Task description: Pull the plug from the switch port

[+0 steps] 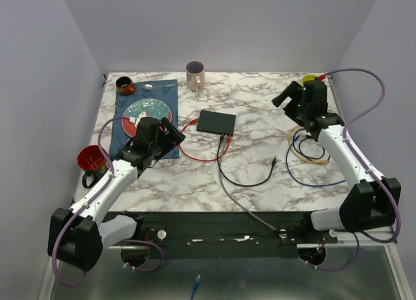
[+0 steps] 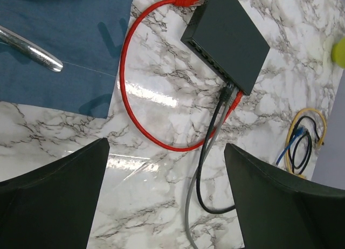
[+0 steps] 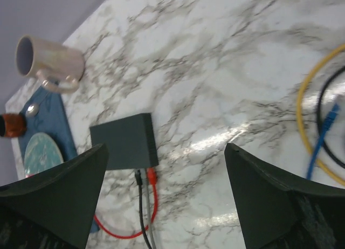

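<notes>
Left end effector [image 1: 174, 134] released, jaws wide, nothing in them, at right edge of blue mat [image 1: 121, 139], just left of the switch [image 1: 216, 122]. Switch lies flat mid-tabletop [image 1: 260, 137], sockets on near edge. Black cable [image 1: 250, 183], grey cable [image 1: 237, 199] and red cable [image 1: 195, 156] are plugged in at that edge's right end. Right end effector [image 1: 281, 97] is released and empty near the far right corner. Mug [image 1: 195, 75] at far edge.

Matt black switch [image 1: 216, 122] on glossy marble-look table [image 1: 273, 137].
</notes>
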{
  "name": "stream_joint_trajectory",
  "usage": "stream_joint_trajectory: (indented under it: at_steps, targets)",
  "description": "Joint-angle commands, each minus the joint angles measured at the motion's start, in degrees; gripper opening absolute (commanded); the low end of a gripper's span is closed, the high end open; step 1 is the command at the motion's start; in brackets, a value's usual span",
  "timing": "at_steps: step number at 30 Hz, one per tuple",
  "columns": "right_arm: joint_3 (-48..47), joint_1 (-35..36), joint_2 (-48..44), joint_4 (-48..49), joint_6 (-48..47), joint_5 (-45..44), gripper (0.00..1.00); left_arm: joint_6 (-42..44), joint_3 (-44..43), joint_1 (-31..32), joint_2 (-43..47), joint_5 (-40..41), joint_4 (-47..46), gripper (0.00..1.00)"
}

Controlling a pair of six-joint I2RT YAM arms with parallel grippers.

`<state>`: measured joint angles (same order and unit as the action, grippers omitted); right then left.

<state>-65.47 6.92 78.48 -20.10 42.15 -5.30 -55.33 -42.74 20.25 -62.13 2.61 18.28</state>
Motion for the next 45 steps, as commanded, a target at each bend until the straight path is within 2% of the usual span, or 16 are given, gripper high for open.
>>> stream_joint_trajectory:
  at_steps: [1, 5, 6, 8, 9, 12, 17, 21, 23, 26, 32, 38, 42, 45]
  targets:
    - [-1.6, 5.9, 4.0, 8.7, -4.1, 7.7, 0.93, 0.7, -0.4, -0.1, -2.3, -5.8, -6.1, 0.99]
    - [-3.4, 9.7, 10.6, 12.7, -5.9, 14.0, 0.75, -0.5, 1.1, 0.5, -5.6, -9.3, -14.0, 0.95]
    - [-3.9, 10.2, 12.0, 13.1, -6.3, 14.8, 0.59, -0.9, 1.4, 0.8, -6.6, -10.0, -15.5, 0.91]
    - [-5.5, 11.2, 16.9, 13.7, -6.6, 17.8, 0.43, -1.2, 1.2, 1.6, -9.8, -11.1, -18.1, 0.87]
    - [-6.0, 11.4, 18.4, 13.9, -6.4, 18.9, 0.32, -1.3, 0.5, 2.1, -11.1, -11.4, -18.3, 0.84]
    - [-8.3, 11.9, 23.9, 15.7, -5.9, 24.0, 0.22, -1.6, -0.9, 3.0, -16.6, -14.5, -22.7, 0.81]
    - [-12.9, 13.9, 31.3, 16.2, -5.1, 28.3, 0.20, -4.1, -2.7, 3.8, -25.8, -17.9, -30.3, 0.77]
    - [-15.4, 14.2, 35.4, 16.4, -3.7, 29.4, 0.04, -3.7, -5.4, 3.9, -31.2, -18.5, -33.4, 0.73]
    - [-16.9, 14.4, 36.8, 16.3, -3.6, 30.8, 0.01, -3.9, -6.0, 3.9, -34.1, -19.6, -37.1, 0.74]
    - [-17.8, 14.4, 38.9, 16.3, -3.9, 32.0, 0.01, -4.4, -7.9, 3.9, -38.1, -22.0, -41.2, 0.74]
    - [-18.7, 14.4, 41.5, 15.1, -4.6, 32.5, 0.01, -3.9, -13.2, 3.9, -44.5, -24.9, -43.4, 0.73]
    - [-19.4, 14.4, 43.4, 14.8, -3.8, 32.9, 0.01, -5.6, -11.3, 3.9, -49.0, -28.4, -52.8, 0.68]
    - [-19.2, 14.4, 44.0, 14.7, -3.5, 32.5, 0.00, -6.2, -10.5, 4.1, -51.1, -29.2, -54.8, 0.61]
    - [-18.9, 14.4, 44.1, 14.7, -3.0, 32.5, 0.01, -4.6, -10.8, 4.4, -51.9, -29.6, -55.0, 0.61]
